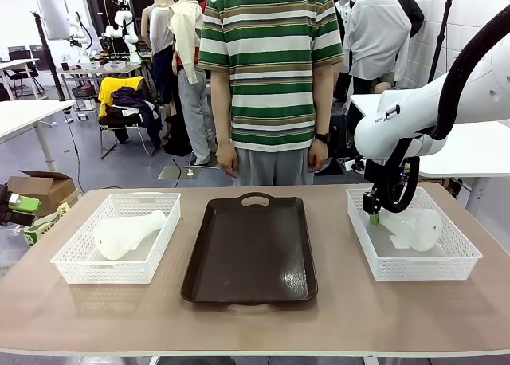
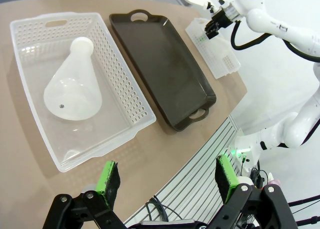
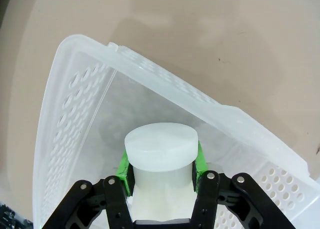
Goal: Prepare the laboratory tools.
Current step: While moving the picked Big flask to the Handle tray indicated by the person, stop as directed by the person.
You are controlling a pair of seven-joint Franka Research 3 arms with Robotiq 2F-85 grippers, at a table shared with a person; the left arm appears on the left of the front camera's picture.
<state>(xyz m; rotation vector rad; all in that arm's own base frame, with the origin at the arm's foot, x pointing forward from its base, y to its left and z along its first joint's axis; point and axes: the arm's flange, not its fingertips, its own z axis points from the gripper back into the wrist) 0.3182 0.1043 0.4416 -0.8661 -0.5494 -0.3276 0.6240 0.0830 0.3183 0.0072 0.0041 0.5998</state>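
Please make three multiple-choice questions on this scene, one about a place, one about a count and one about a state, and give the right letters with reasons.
1. Where does the dark brown tray lie?
A. inside a basket
B. between the left basket and the right basket
C. on the floor

2. How many conical flasks are on the table?
A. one
B. two
C. four

3. How is the right tool?
A. open above the tray
B. open beside the person
C. shut on the neck of the right flask

Answers:
1 B, the front view shows a basket on each side of it.
2 B, one lies in each basket.
3 C, it clamps the neck from both sides.
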